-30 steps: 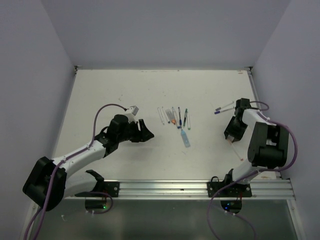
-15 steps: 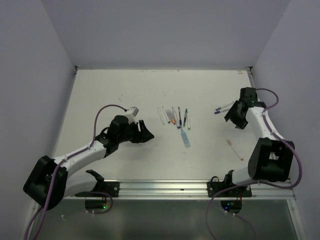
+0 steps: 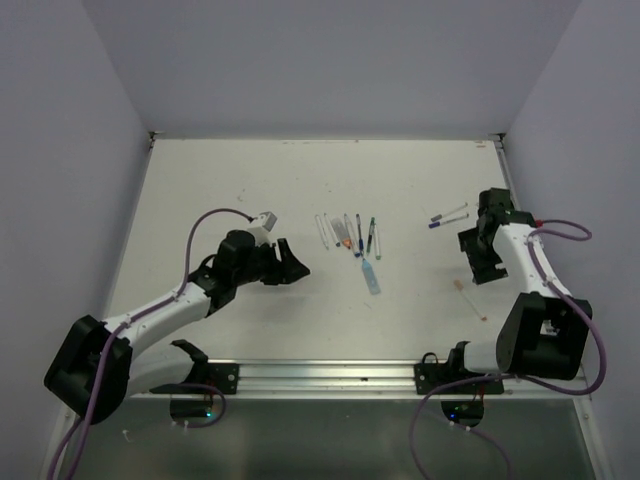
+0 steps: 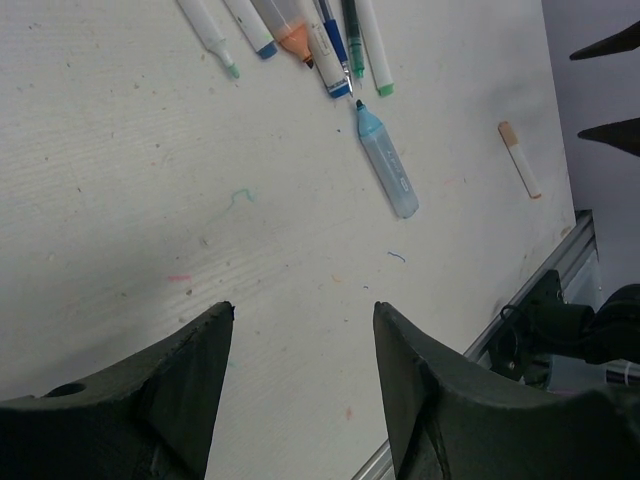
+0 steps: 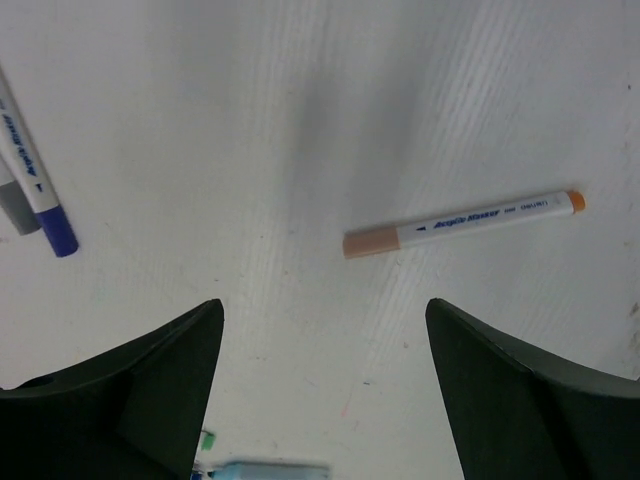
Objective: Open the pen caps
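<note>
- Top view: my left gripper (image 3: 291,268) is part open and empty. The row of pens (image 3: 348,232) is just ahead of it, with the blue highlighter (image 3: 371,277) beside them. My right gripper (image 3: 478,270) is over the table (image 3: 200,190), with the orange pen (image 3: 470,300) just past its tips.
- Left wrist: nothing between the jaws. The highlighter (image 4: 385,160) is ahead and the pen row (image 4: 300,30) further out.
- Right wrist: jaws spread wide, holding nothing. The orange pen (image 5: 460,222) lies flat ahead of the gap with its peach cap (image 5: 368,243) on. The blue-capped and grey-capped pens (image 5: 30,180) are far left.
</note>
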Motion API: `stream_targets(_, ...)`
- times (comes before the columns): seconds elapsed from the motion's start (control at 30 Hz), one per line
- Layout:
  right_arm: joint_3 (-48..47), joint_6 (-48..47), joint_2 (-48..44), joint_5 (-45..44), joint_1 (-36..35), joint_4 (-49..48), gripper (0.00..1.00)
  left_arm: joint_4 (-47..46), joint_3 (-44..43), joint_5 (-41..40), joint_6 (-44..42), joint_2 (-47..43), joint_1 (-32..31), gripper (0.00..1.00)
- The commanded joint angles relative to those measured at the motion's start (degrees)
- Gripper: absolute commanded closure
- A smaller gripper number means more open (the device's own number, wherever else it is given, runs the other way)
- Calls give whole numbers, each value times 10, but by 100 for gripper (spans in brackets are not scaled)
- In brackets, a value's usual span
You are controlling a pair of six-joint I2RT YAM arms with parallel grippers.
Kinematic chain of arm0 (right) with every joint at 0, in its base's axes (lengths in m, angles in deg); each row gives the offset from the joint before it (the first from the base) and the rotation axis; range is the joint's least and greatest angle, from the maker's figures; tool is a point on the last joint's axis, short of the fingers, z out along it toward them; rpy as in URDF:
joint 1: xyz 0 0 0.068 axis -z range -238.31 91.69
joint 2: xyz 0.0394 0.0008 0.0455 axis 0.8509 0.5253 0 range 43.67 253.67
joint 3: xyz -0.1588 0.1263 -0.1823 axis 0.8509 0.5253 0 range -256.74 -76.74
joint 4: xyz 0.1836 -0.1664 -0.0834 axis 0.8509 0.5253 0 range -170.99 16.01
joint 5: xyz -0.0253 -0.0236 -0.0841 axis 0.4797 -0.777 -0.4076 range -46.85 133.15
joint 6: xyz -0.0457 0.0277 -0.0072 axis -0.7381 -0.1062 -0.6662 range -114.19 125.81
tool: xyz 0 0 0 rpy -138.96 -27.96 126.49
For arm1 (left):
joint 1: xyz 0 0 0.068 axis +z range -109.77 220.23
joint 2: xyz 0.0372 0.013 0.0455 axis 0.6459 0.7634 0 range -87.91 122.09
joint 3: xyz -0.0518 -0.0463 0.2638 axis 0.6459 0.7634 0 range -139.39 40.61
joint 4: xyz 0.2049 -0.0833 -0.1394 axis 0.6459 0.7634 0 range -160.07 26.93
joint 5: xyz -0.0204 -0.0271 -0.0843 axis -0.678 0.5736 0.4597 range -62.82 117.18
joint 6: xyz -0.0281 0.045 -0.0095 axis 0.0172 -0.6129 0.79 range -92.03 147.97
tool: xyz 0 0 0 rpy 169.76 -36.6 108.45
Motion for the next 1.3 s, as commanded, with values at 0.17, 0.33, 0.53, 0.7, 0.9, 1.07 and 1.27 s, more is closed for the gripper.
stream_targets(0.17,48,236,-14,-41,7,14,16,-18,7,4,3,-37,-3,38)
stream_targets(0.33,67,266,6,-39,22,14,18,-21,11,10,7,-38,-4,38)
stream_targets(0.53,103,296,24,-15,34,-11,21,-17,7,10,1,-29,-4,37)
stream_targets(0.7,119,307,38,-2,40,-29,22,-17,4,13,-5,-17,-3,37)
stream_targets(0.9,146,324,40,-4,41,-39,27,-16,1,15,-6,-10,-3,37)
stream_targets(1.07,172,326,56,18,42,-75,39,-10,-1,14,-11,-8,-4,37)
stream_targets(1.27,170,299,98,27,42,-95,51,-8,-1,9,-12,-8,-3,37)
